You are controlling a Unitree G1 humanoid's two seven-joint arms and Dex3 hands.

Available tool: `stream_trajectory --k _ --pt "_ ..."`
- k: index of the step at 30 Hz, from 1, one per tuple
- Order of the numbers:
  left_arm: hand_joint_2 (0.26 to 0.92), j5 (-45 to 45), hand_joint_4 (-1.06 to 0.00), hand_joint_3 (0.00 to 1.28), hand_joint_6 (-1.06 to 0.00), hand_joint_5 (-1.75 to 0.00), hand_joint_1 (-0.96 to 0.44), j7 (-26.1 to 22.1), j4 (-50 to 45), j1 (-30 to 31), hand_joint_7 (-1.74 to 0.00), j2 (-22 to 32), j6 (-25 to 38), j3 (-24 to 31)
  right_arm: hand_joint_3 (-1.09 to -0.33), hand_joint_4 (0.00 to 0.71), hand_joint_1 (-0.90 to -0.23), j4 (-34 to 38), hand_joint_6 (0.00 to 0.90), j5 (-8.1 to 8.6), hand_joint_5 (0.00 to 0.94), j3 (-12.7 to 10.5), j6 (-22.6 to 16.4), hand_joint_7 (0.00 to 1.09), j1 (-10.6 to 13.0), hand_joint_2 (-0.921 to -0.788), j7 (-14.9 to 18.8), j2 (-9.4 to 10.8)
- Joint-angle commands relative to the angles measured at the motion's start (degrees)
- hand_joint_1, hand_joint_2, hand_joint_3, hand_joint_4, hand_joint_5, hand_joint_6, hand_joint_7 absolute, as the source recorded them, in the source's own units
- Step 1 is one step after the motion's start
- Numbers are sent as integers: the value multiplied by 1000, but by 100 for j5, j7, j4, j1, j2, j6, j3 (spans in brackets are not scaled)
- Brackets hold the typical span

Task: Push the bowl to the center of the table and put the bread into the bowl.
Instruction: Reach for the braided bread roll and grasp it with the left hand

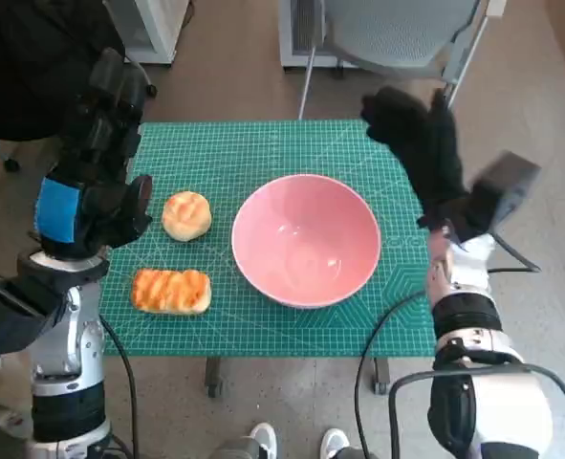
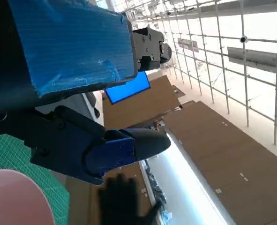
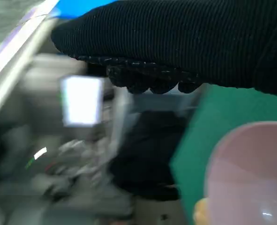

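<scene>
The pink bowl (image 1: 306,239) sits empty near the middle of the green cutting mat (image 1: 253,153); its rim also shows in the left wrist view as the bowl (image 2: 14,197) and in the blurred right wrist view as the bowl (image 3: 250,173). A round bun (image 1: 186,215) lies just left of the bowl, and a flat grilled bread (image 1: 171,291) lies in front of the bun. My left hand (image 1: 100,186) hovers over the mat's left edge, holding nothing. My gloved right hand (image 1: 421,143) is raised beside the bowl's right rim, fingers spread, apart from it.
A chair (image 1: 387,33) stands behind the table's far edge. A white cabinet (image 1: 153,24) is at the back left. A person's shoes (image 1: 296,442) show below the table's near edge. Cables hang by my right arm.
</scene>
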Motion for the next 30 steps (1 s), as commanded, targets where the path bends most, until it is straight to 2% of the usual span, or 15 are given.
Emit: stream_trajectory --k 1,6,10,13,17,19,20,22,24,27,30 --pt "921 -81 -3 581 1 -1 -605 -46 57 -86 -178 40 -104 29 -782 195 -786 -129 290 359 0 -126 -248 3 54 -921 622 7" --pt "921 -108 -3 582 1 -1 -606 -47 31 -93 -173 47 -90 15 -776 179 -782 -342 269 762 0 -216 -549 0 63 -921 1317 82" --pt "921 -127 -3 582 1 -1 -609 -62 13 -83 -171 57 -87 16 -772 182 -778 -423 264 989 3 -251 -639 1 49 -921 1667 103" --pt "921 -139 -2 581 1 0 -611 -79 -43 -45 -170 80 -77 29 -770 184 -787 -478 266 1116 3 -251 -672 3 43 -921 1846 112" --pt "921 -98 -3 541 1 -1 -629 -80 -127 12 -169 123 -52 38 -769 184 -798 -508 272 1203 3 -234 -723 6 55 -921 1967 114" --pt "855 1028 -9 376 1 -4 -610 -59 -753 351 -220 831 380 -80 -766 187 -799 -542 276 1243 4 -235 -744 8 72 -921 2056 107" --pt "843 1361 -7 348 1 -3 -614 -52 -946 452 -218 1029 518 -111 -766 187 -798 -552 276 1254 3 -236 -750 7 77 -921 2083 106" --pt "807 2778 -3 260 -4 -1 -597 -956 -2275 855 -209 2283 2167 -275 -767 186 -794 -578 275 1276 2 -246 -798 7 90 -921 2145 104" --pt "732 3374 -1 118 -30 0 -441 -1651 -3132 1039 -161 3049 3532 -437 -770 185 -775 -601 274 1296 1 -255 -838 6 100 -921 2190 107" --pt "684 3418 0 39 -98 1 -253 -1854 -3499 1099 -109 3156 4264 -553 -784 184 -751 -612 272 1325 1 -269 -854 5 103 -921 2233 106" --pt "670 3503 -6 16 -140 -2 -166 -1746 -3681 1299 -95 2951 4393 -566 -790 184 -740 -624 271 1355 1 -283 -853 4 104 -921 2269 112"
